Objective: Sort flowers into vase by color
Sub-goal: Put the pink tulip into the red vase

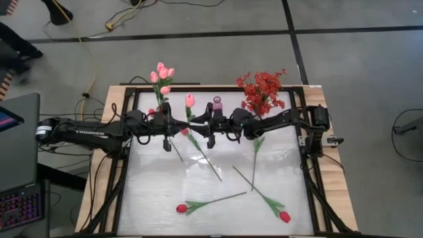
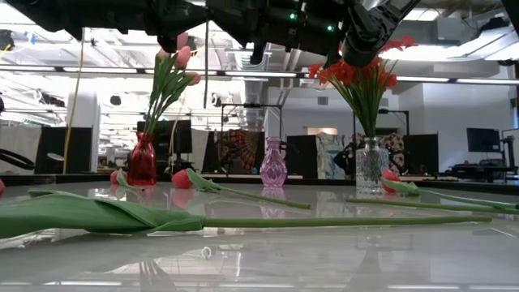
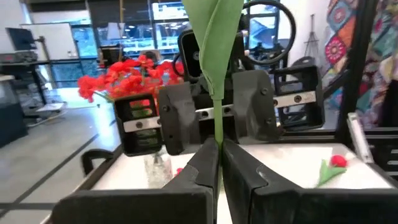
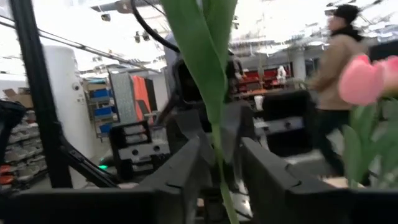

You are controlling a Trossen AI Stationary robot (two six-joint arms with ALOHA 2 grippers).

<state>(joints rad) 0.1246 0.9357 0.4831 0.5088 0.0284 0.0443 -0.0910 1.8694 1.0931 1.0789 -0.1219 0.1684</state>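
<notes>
Both arms meet over the middle of the worktop [image 1: 158, 198], near its far edge. The left claw [image 3: 219, 163] is clamped tight on the green stem of a pink tulip [image 1: 190, 100], whose bloom points toward the far edge and whose stem hangs in the air, well above the worktop. The right claw [image 4: 219, 163] stands partly open around the same stem, its fingers [image 4: 180, 165] clear of it on either side.

Along the far edge stand three vases: a red one [image 2: 143, 161] with pink tulips [image 1: 161, 74], an empty pink one [image 2: 272, 165], and a clear one [image 2: 370, 165] with red blossoms [image 1: 262, 91].

Two red tulips [image 1: 182, 208] [image 1: 285, 216] lie near the front edge.
</notes>
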